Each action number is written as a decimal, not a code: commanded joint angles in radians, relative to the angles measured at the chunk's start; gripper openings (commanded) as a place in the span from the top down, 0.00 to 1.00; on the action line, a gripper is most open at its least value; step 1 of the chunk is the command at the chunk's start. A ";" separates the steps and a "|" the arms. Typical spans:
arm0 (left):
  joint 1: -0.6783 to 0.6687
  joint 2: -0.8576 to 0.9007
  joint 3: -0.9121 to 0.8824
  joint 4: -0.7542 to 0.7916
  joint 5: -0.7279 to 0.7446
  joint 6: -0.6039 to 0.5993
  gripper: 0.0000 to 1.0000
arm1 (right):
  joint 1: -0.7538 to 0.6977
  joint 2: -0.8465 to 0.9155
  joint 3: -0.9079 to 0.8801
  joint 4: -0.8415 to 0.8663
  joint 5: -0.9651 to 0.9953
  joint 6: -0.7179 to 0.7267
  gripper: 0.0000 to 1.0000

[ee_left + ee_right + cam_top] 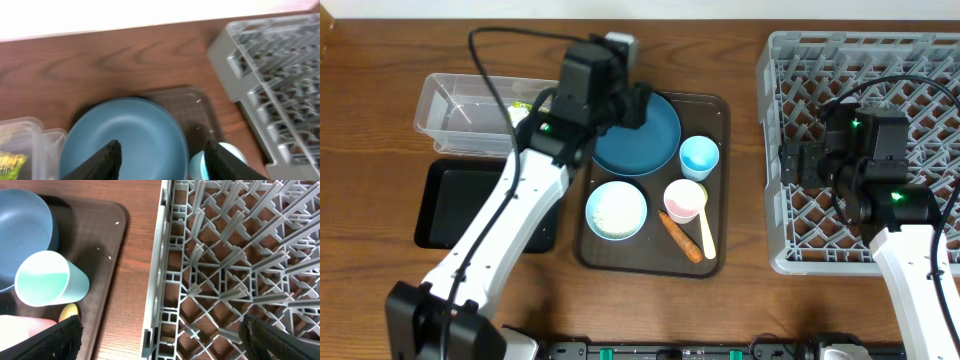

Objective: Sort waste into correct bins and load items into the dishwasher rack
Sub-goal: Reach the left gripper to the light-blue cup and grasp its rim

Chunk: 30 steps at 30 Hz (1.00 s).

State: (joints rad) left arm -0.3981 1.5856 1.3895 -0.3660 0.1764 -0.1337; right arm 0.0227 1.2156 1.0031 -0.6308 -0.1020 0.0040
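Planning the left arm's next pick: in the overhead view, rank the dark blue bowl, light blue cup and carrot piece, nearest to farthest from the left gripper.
From the left gripper:
1. dark blue bowl, directly beneath it.
2. light blue cup, right of the bowl.
3. carrot piece, near the front edge of the tray.

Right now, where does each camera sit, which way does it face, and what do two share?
Overhead: above the table, straight down on brown tray, clear tub, black tray, grey rack; left arm and right arm show.
Left wrist: on the left arm, angled down at the dark blue bowl; left claw open.
Right wrist: on the right arm over the rack's tray-side wall, facing down; right claw open.
Shared: both wrist views catch bowl, light blue cup, rack.
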 commanded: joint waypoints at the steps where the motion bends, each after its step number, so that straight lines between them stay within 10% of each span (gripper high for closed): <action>1: -0.027 0.097 0.069 -0.065 -0.006 0.006 0.40 | 0.004 0.002 0.018 -0.001 -0.018 0.003 0.01; 13: -0.126 0.237 0.070 -0.121 0.042 -0.006 0.23 | 0.004 0.002 0.018 -0.012 -0.018 0.003 0.01; 30: -0.169 0.332 0.027 -0.101 0.041 -0.021 0.29 | 0.004 0.002 0.018 -0.018 -0.019 0.003 0.01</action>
State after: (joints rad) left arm -0.5667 1.8843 1.4281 -0.4683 0.2111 -0.1467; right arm 0.0227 1.2156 1.0031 -0.6456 -0.1127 0.0040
